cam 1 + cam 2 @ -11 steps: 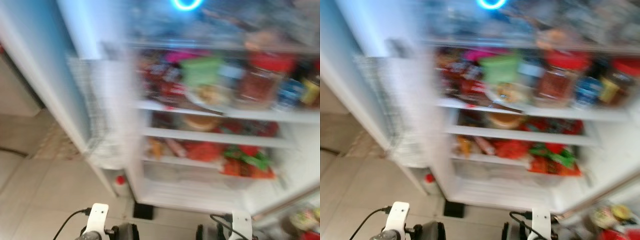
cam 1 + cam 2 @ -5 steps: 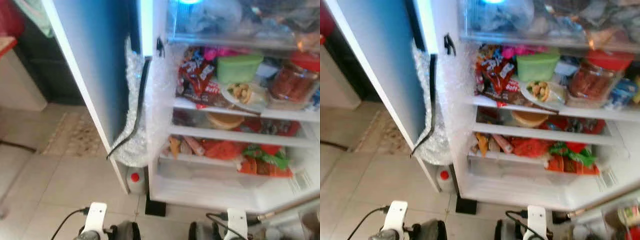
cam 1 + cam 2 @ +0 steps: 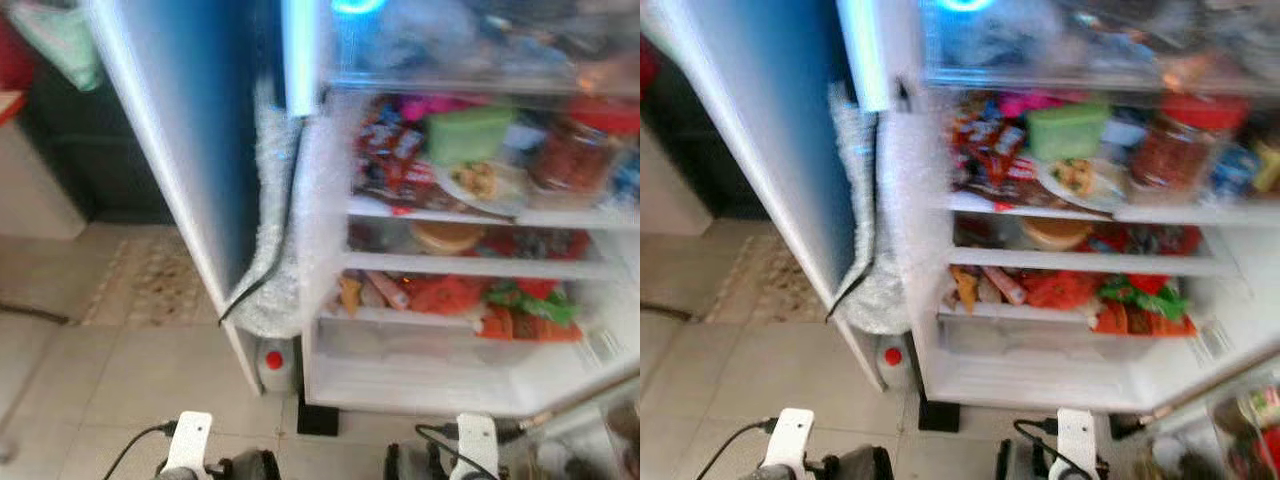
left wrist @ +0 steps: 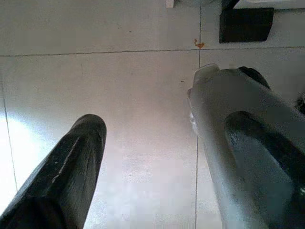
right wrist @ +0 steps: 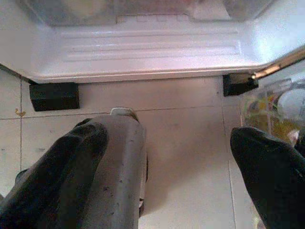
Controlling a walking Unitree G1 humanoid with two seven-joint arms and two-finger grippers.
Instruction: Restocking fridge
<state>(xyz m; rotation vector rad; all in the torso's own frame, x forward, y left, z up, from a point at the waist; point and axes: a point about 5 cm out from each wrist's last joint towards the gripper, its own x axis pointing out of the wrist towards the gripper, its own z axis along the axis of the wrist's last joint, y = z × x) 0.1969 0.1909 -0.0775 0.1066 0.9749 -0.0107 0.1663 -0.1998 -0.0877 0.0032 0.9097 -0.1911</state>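
Fridge (image 3: 470,250) stands open, shelves crowded (door (image 3: 180,150) swung out beside them). Bare floor tiles (image 3: 90,380) lie before its base. Left gripper (image 4: 157,157) and right gripper (image 5: 176,162), fingers spread, hold nothing.

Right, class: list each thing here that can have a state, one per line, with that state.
Fridge: open, shelves stocked.
Fridge door: swung wide.
Fridge light: on.
Red-lidded jar: upright, lid on, upper shelf.
Green tub: lid on.
Red-capped bottle: upright on the floor, capped.
Left gripper: open, over floor tiles.
Right gripper: open, near the fridge's base.
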